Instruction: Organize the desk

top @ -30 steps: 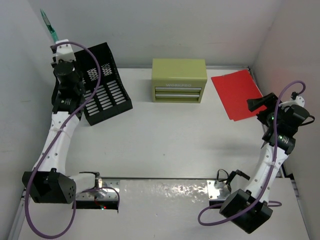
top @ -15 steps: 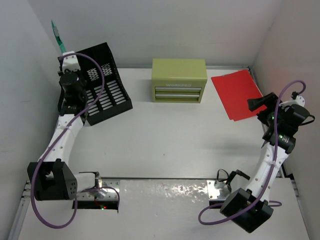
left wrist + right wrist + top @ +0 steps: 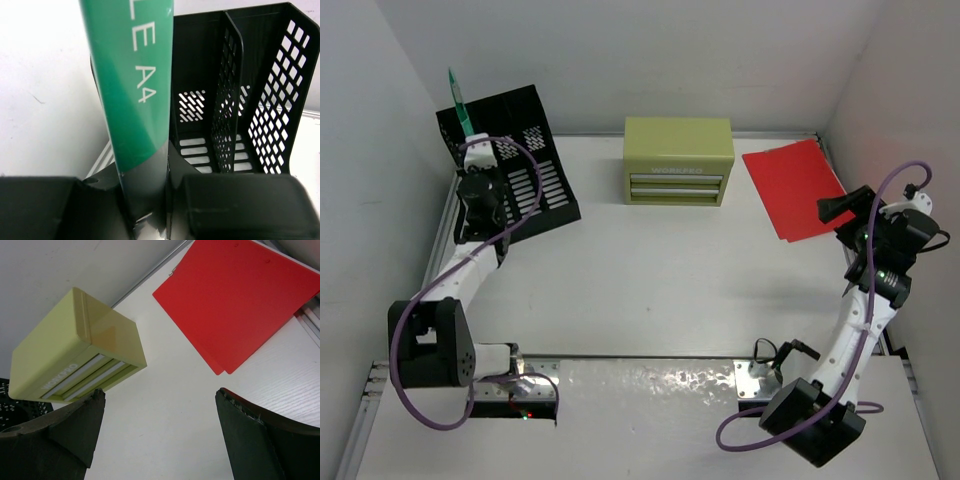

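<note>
The left gripper (image 3: 150, 200) has its jaws pinched narrow on the lower end of a green folder (image 3: 140, 90), which rises upright and edge-on between them. The folder looks thin, light and smooth, probably plastic-covered card, so it should flex and could slip or swing. A low grip on the edge suits lowering it into a slot.

Just beyond those jaws and to their right stands the black file rack (image 3: 235, 100), with 2 slots showing.

The right gripper (image 3: 160, 435) holds nothing, its jaws wide above the bare desk (image 3: 170, 405), a hard, smooth top that lets paper slide. Ahead of these jaws to the right lies a flat red folder (image 3: 240, 305), equally thin, offering only an edge to pinch. Ahead to the left sits the olive drawer chest (image 3: 75, 350), rigid and likely heavier.
</note>
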